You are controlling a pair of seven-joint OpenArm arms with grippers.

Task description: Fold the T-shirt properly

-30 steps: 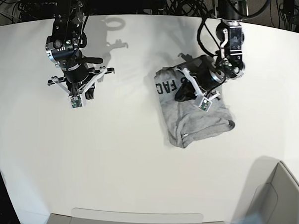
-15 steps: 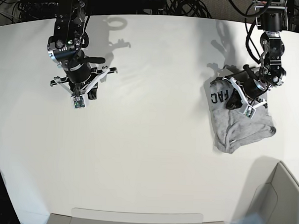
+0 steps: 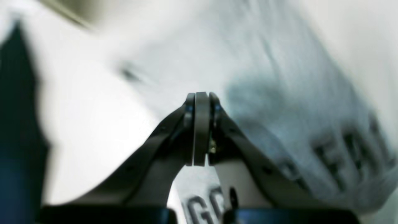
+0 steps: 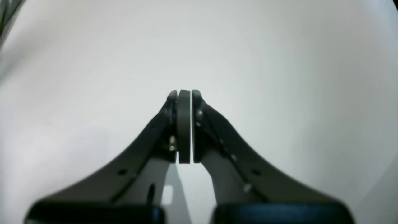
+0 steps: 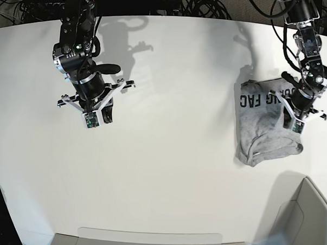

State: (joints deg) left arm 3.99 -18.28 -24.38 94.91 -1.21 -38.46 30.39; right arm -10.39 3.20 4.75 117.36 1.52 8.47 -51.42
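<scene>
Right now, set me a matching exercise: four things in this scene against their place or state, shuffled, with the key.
Things:
1. T-shirt
2. left gripper
3. right gripper
4. table

Descriptions:
A. shut, over bare white surface
B. white, carries everything
C. grey, bunched, black lettering showing
D. shut, over grey cloth

Pairs: 1-C, 2-D, 3-A, 4-B

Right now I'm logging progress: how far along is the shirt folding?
Done: the T-shirt lies in a folded bundle, lettering up, at the table's edge.
In hand: nothing; the left pincer above it is shut and empty, the right pincer likewise.
Left: its lower edge looks rumpled, perhaps needing tidying.
</scene>
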